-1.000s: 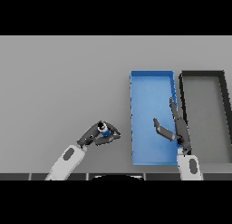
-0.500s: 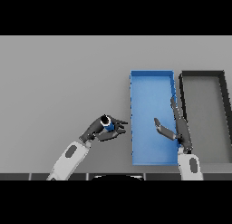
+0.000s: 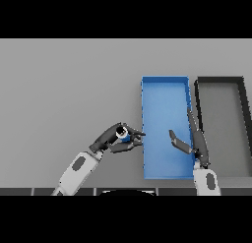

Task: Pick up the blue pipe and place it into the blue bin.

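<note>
The blue pipe [image 3: 122, 134] is a short tube with a pale ring end facing up. My left hand [image 3: 117, 138] is shut on it, fingers and thumb curled round it, and holds it just left of the blue bin [image 3: 165, 87]. The blue bin is a long open tray right of the table's middle. My right hand [image 3: 189, 141] is open with straight fingers over the blue bin's right side, thumb pointing left.
A dark grey bin [image 3: 219, 81] stands right beside the blue bin, on its right. The grey table [image 3: 64, 89] stretches wide to the left and back.
My left hand has carried the pipe to the right, up to the blue bin's left wall. My right hand has stayed over the blue bin, lowering slightly.
</note>
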Robot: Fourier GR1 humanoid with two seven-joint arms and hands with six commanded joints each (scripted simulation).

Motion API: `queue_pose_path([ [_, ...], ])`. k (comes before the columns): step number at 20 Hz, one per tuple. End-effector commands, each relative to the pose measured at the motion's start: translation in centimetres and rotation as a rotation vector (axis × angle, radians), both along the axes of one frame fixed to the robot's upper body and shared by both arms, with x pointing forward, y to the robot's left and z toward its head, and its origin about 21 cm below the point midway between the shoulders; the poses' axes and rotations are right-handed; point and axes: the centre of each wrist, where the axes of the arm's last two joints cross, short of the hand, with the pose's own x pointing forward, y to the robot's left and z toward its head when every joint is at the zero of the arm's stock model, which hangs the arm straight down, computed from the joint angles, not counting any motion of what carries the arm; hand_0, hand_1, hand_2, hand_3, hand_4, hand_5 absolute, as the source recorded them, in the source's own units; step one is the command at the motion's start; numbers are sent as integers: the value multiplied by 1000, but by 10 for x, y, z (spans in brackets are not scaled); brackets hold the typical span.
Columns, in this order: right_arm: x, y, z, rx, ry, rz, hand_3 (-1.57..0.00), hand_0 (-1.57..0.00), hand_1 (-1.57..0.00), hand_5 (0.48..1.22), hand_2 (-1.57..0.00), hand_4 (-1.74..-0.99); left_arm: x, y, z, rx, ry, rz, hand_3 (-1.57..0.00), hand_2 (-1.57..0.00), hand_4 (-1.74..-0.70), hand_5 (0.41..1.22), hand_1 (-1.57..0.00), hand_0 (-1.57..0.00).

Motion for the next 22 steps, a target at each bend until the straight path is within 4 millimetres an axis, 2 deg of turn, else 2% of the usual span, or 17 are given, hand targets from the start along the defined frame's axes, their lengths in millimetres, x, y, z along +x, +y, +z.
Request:
queue_pose_path([
  [1,-11,5,-1,-2,-16,-36,1,1,1,643,1,-1141,0,-1,-4,18,21,7,-1569,-1569,-1466,1220,-1569,-1568],
  [3,-40,17,-3,-11,-45,-137,1,1,1,643,1,-1138,1,-2,-1,3,16,9,-1570,-1570,-1466,1220,-1569,-1569],
  [5,-72,33,-2,-22,-70,-260,1,1,1,643,1,-1188,2,-2,-3,10,16,13,-1570,-1570,-1466,1220,-1570,-1570],
  [6,-82,38,-1,-32,-63,-307,1,1,1,642,1,-1191,0,-2,-3,10,12,3,-1570,-1570,-1466,1220,-1570,-1570],
  [8,-89,44,10,-34,-83,-337,1,1,1,642,-20,-1187,1,-2,-2,11,14,-6,-1571,-1571,-1467,1220,-1570,-1570],
  [9,-91,45,18,25,-134,-290,1,1,-2,648,-41,-1195,2,0,-4,16,17,-4,-1571,-1571,-1467,1221,-1571,-1571],
  [11,-92,45,31,156,-123,-164,-1,1,-22,624,-89,-1202,2,-3,-4,19,14,-6,-1571,-1571,-1467,1221,-1571,-1571],
  [14,-81,41,47,186,19,1,-1,1,-23,600,-118,-1224,3,-4,-2,14,9,-16,-1571,-1571,-1467,1221,-1571,-1571],
  [18,-59,49,88,147,33,209,0,1,-9,560,-104,-1255,3,-3,1,22,11,-23,-1571,-1571,-1467,1221,-1571,-1571],
  [22,-35,68,120,32,29,352,1,1,-3,558,-66,-1291,2,-1,3,33,7,-21,-1571,-1571,-1467,1221,-1571,-1571],
])
